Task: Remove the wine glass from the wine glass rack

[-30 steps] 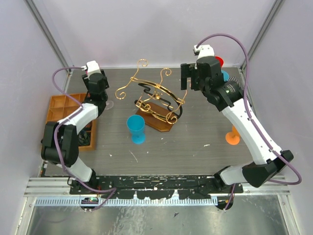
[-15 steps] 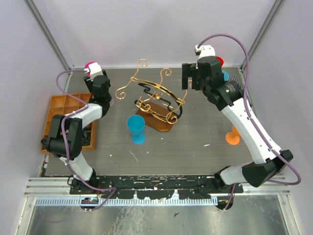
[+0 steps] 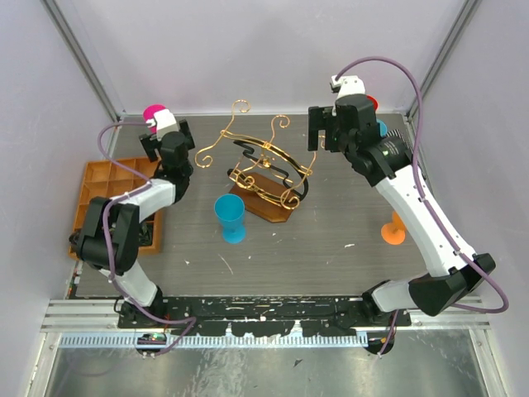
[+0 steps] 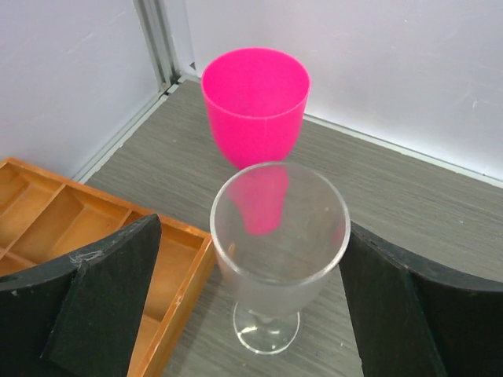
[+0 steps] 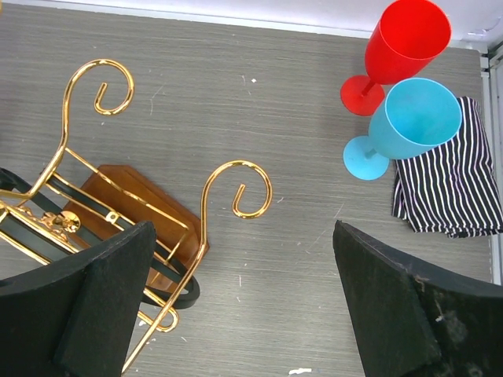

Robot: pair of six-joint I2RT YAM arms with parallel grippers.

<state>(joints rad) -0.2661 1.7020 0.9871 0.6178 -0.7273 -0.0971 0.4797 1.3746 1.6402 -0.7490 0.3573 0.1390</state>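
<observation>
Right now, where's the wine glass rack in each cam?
Top external: wine glass rack mid-table, between the two arms.
Left wrist: not in it.
Right wrist: wine glass rack on the left side, partly cut off by the frame.
Shared landmark: red glass, back right in the top view, upper right in the right wrist view. Pink glass links the top and left wrist views.

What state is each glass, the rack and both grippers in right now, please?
left gripper: open.
right gripper: open, empty.
clear wine glass: upright, standing free between the left jaws.
wine glass rack: standing, no glass visible on it.
pink goblet: upright.
red glass: upright.
light blue glass: upright.
blue cup: upright.
</observation>
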